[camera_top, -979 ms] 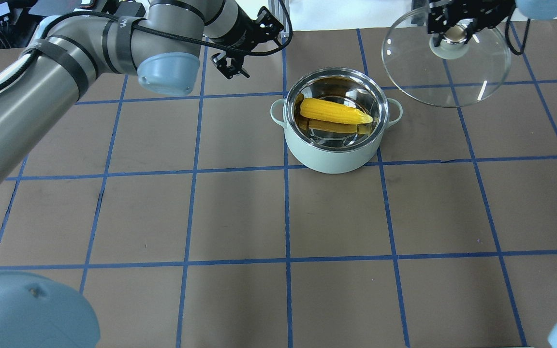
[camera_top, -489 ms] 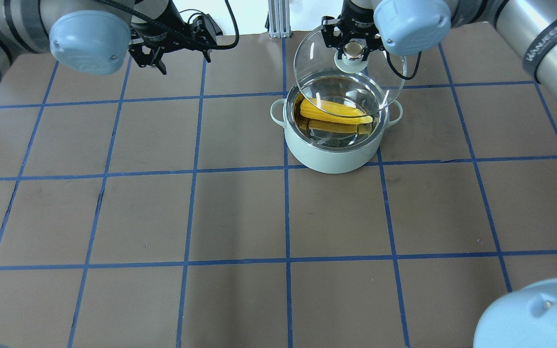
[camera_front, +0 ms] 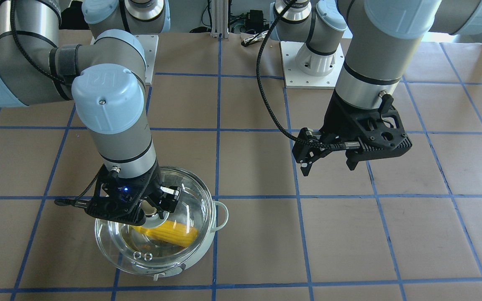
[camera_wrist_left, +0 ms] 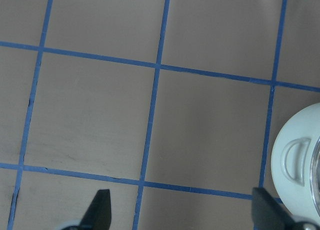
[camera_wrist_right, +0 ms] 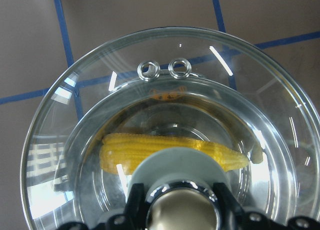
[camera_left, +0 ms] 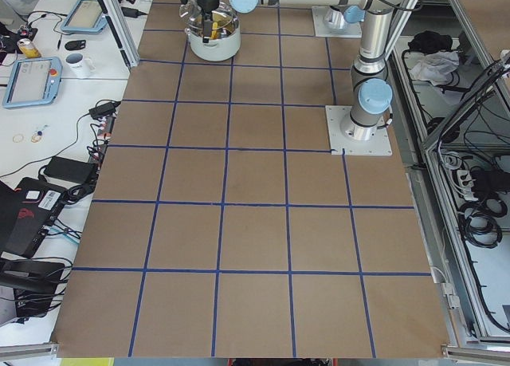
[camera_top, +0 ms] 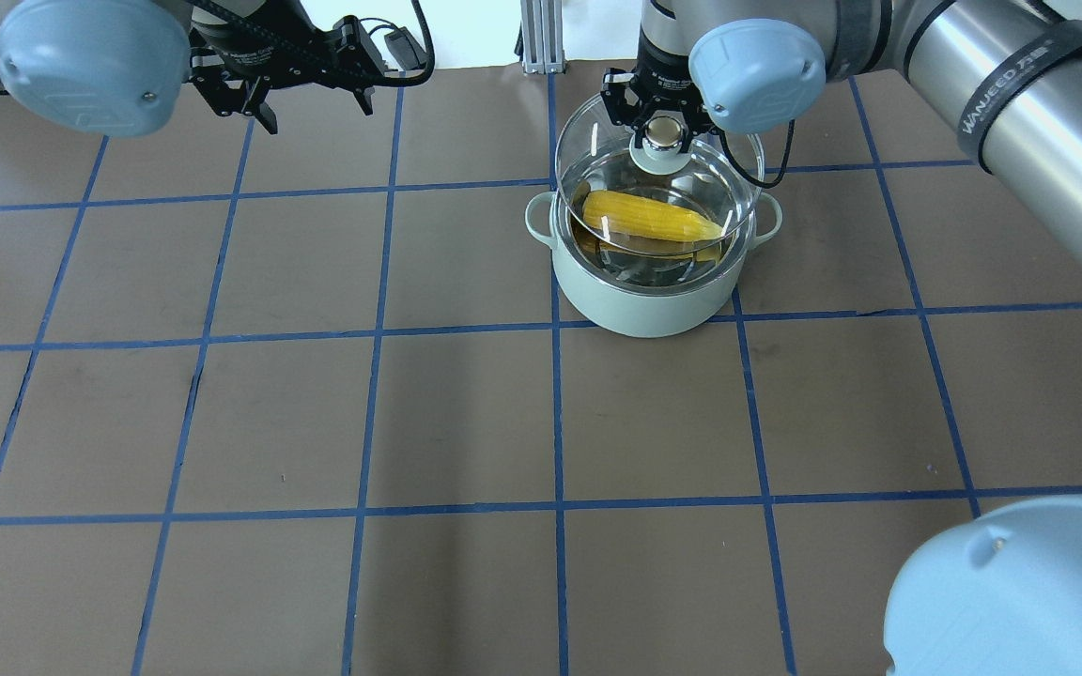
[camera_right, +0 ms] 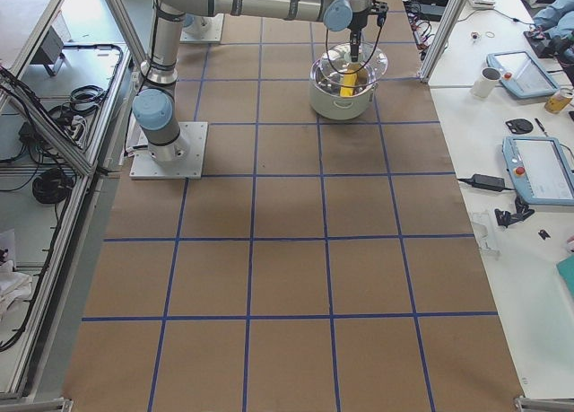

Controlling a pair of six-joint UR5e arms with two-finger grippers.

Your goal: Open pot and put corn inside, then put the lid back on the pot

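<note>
On my left, the left fingers (camera_wrist_left: pixel 100 210) stand spread wide with nothing between them, hanging over the bare brown counter (camera_top: pixel 466 413) well apart from the pot (camera_top: pixel 644 305); my left wrist view catches only one loop handle (camera_wrist_left: pixel 295 162) at its right edge. Toward the middle, the mint pot sits on the counter with the corn (camera_top: pixel 649 214) lying across its steel interior. Over it hangs the glass lid (camera_top: pixel 691 178), not seated on the rim; I can see the corn through the glass. The right fingers (camera_wrist_right: pixel 135 210) are clamped on the lid's shiny knob (camera_top: pixel 661 131).
</note>
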